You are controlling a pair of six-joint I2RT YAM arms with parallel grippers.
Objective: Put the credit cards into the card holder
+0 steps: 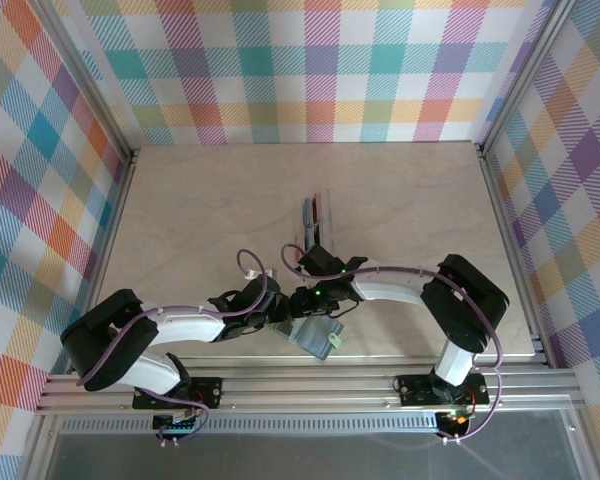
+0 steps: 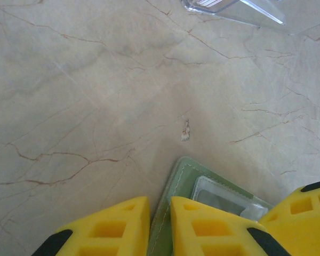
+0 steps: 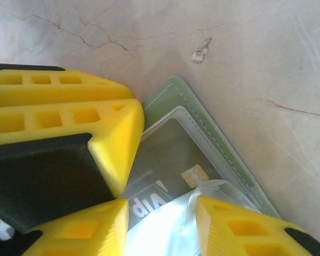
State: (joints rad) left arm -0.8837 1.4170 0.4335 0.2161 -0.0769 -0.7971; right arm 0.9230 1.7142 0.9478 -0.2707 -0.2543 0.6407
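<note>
The grey-green card holder [image 1: 318, 338] lies open near the table's front edge. My left gripper [image 2: 160, 224] is slightly open at the edge of its cover [image 2: 184, 178]. A dark grey credit card [image 3: 170, 154] with a gold chip sits under the holder's clear pocket. My right gripper [image 3: 160, 205] stands open right over that card, and a clear flap [image 3: 202, 189] curls up between its fingers. In the top view both grippers meet over the holder, left gripper [image 1: 273, 312] and right gripper [image 1: 305, 300]. More credit cards [image 1: 315, 213], blue, red and dark, stand in a clear tray.
The clear plastic tray [image 2: 234, 8] stands mid-table, just beyond the grippers. A small chip [image 2: 185, 130] marks the marble top beyond the holder. Plaid walls close off three sides. Open tabletop lies to the left and right.
</note>
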